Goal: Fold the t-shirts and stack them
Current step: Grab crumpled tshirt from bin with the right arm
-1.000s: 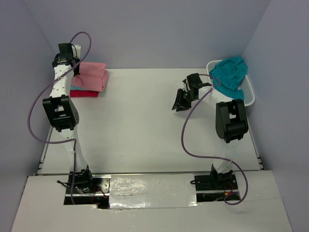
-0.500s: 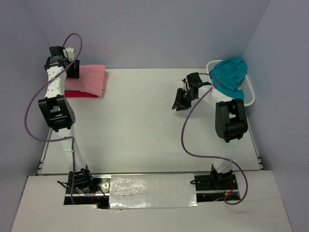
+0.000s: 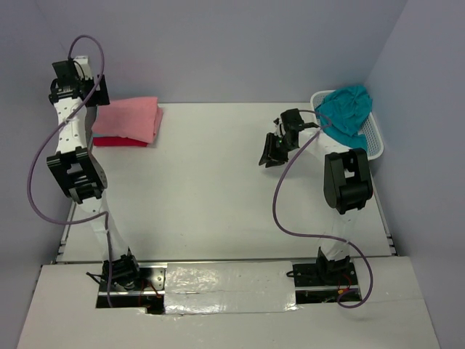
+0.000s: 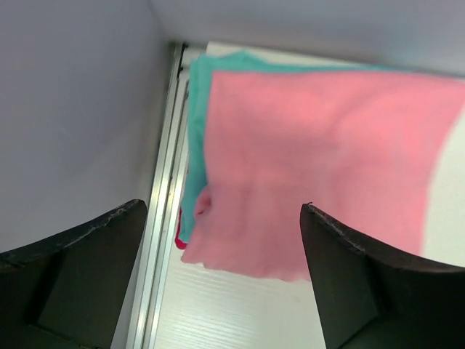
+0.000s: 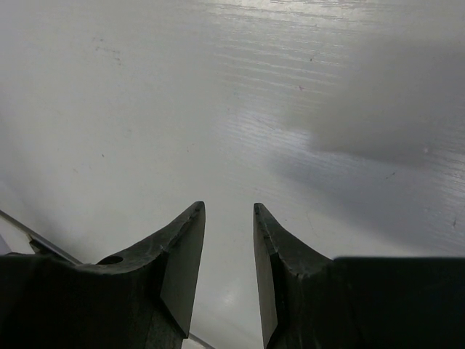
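Black-fingered, the left claw (image 4: 221, 218) hangs wide open and empty above the far left corner of the tabletop (image 3: 211, 182). Directly beneath it lies a folded stack: the salmon pink shirt (image 4: 320, 160) on top, the mint-teal shirt (image 4: 197, 109) showing at its edge, and the crimson red shirt (image 3: 120, 141) at the bottom. The right claw (image 5: 228, 211) hovers over bare tabletop just beside the white basket (image 3: 374, 138), its jaws only narrowly parted with nothing between them. The teal-blue shirt (image 3: 347, 107) sits bunched in that basket at the far right corner. Three shirts look done, so the step in hand is probably fetching the last one. That calls for the right claw to open wider, turn to the basket and lift the cloth clear of its rim. The stack lies tight against the metal rail (image 4: 163, 218) on the left edge, close to the side wall, leaving little room there. The middle of the tabletop offers broad room for spreading and folding.
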{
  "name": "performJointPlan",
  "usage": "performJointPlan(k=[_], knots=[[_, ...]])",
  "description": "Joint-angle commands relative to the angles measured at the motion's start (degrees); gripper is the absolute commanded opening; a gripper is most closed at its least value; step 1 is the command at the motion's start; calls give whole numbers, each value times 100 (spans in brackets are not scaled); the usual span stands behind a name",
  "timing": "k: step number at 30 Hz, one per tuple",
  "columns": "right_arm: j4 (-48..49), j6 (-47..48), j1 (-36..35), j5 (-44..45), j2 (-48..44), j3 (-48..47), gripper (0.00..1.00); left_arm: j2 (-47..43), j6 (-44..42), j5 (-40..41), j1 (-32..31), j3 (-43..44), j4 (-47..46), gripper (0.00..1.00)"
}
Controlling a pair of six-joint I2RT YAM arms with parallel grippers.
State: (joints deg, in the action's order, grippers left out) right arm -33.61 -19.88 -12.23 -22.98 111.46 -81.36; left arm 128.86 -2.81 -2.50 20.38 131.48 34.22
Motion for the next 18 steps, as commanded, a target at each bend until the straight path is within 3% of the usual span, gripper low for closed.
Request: performJointPlan(k=[1,8,13,16,18], knots=[[-137,89,10,-83,-72,-388,41,-633,-149,-445,-419,124,-267,100],[-813,318,211,92,-160,-1529,45,-538,-720,-199,-1501,-43,330,96],[-1533,178,1169,572,279,-3427,58,-432,-950,224,-2484,-517,595,96],[-1755,37,1801,1093,841,-4430,69,-379,-836,-21,-2732,-606,709,96],[-1772,-94,2196,1339,1368,-4886,71,-309,-792,-92,-2890,-597,814,95]])
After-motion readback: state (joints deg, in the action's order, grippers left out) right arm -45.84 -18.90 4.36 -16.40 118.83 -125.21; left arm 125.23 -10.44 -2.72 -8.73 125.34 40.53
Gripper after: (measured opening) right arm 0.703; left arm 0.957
